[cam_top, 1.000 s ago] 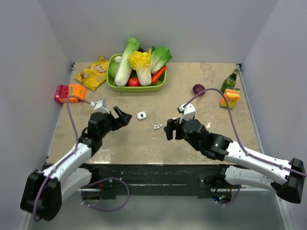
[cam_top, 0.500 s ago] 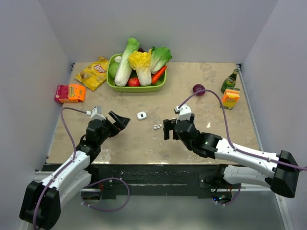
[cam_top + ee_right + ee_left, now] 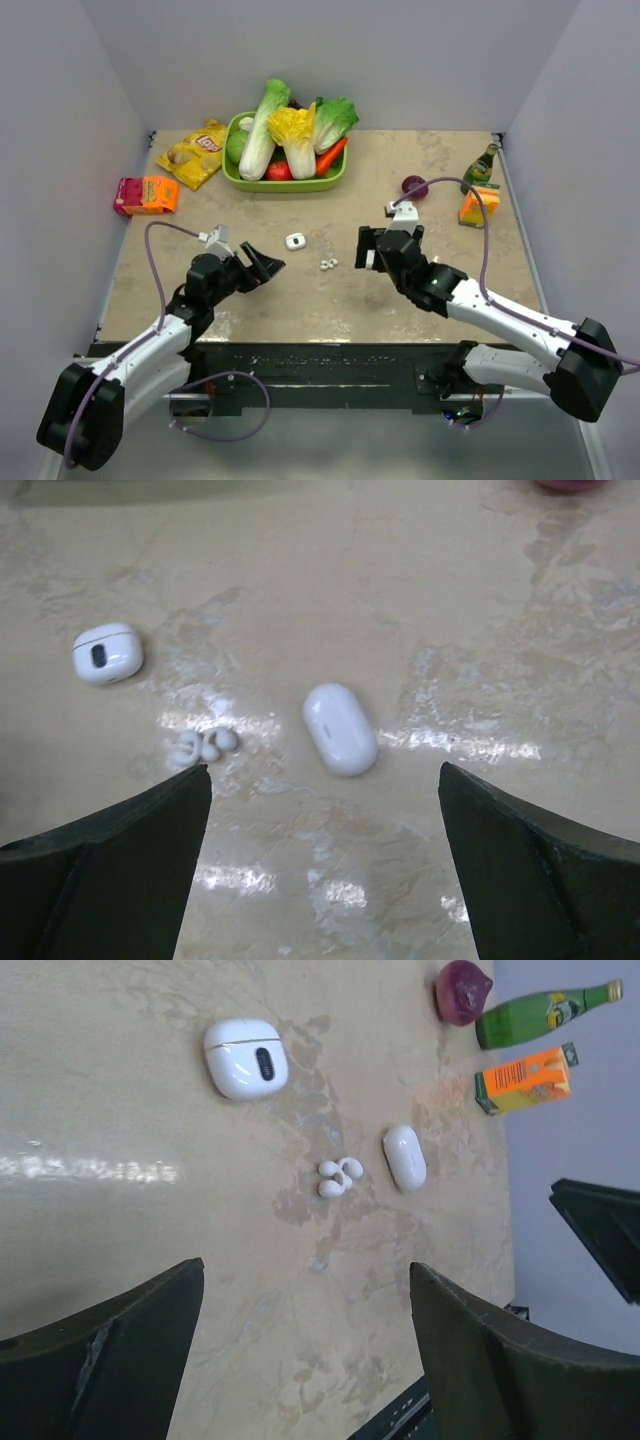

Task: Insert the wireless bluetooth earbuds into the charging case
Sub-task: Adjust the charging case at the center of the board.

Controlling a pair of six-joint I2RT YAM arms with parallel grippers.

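Two earbuds [image 3: 338,1177] lying together on table [image 3: 120,1260], touching each other, not yet seated. Case [image 3: 245,1057] sitting apart, upper left of left wrist view. Left gripper [image 3: 305,1280] hanging wide open, gripping nothing; earbuds lying centre frame ahead of jaws, likely lining up for pick. Right gripper [image 3: 325,775] likewise gaping, empty; earbuds lying lower left, near one finger; oval pod [image 3: 340,728] lying centre frame.
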